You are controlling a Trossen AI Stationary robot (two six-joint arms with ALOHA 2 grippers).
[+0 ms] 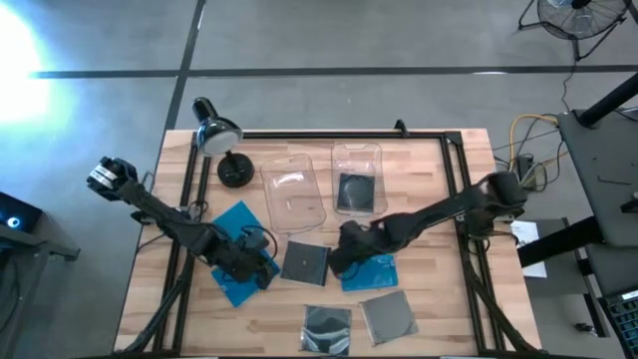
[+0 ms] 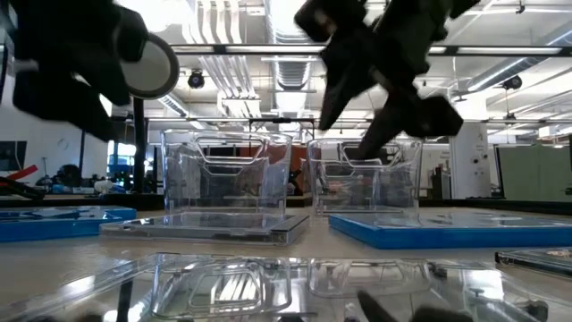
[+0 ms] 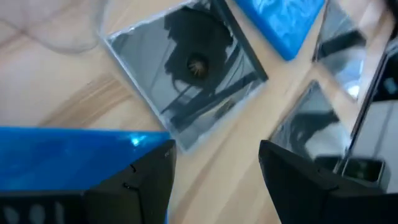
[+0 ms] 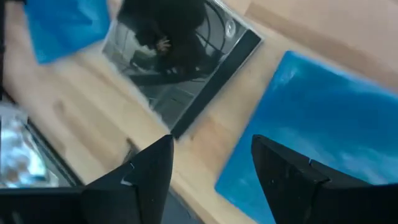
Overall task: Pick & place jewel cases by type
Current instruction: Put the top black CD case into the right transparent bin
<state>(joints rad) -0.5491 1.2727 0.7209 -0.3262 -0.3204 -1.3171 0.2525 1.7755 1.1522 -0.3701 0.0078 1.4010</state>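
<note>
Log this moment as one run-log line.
left gripper: open, at blue jewel case | right gripper: open, over blue case | bin: one grey case

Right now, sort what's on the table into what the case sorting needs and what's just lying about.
Part of the job:
blue cases
dark cases
dark case already in a bin
two clear bins
left gripper and right gripper, both with jaws open

Just lying about:
desk lamp
</note>
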